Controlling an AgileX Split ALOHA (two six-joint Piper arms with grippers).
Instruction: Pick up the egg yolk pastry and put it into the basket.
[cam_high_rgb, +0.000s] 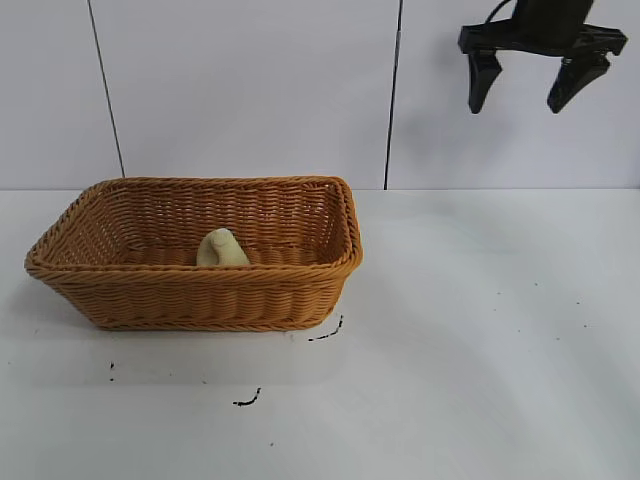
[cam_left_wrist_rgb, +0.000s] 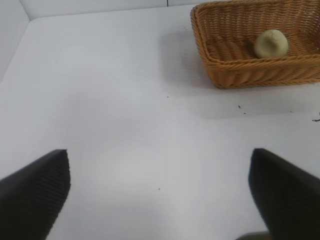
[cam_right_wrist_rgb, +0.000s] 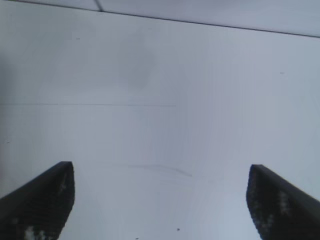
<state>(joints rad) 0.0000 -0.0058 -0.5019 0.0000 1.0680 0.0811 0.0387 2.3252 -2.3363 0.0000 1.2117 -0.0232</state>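
Note:
The pale yellow egg yolk pastry (cam_high_rgb: 221, 249) lies inside the golden-brown wicker basket (cam_high_rgb: 200, 295), leaning near its front wall. The left wrist view shows the pastry (cam_left_wrist_rgb: 271, 43) in the basket (cam_left_wrist_rgb: 240, 75) too, far from my left gripper (cam_left_wrist_rgb: 160, 195), which is open and empty over bare table. The left gripper is out of the exterior view. My right gripper (cam_high_rgb: 527, 97) hangs high at the back right, open and empty; its wrist view (cam_right_wrist_rgb: 160, 200) shows only bare table.
The white table (cam_high_rgb: 480, 330) spreads to the right of the basket. Small black marks (cam_high_rgb: 325, 333) lie on the table just in front of the basket. A white panelled wall stands behind.

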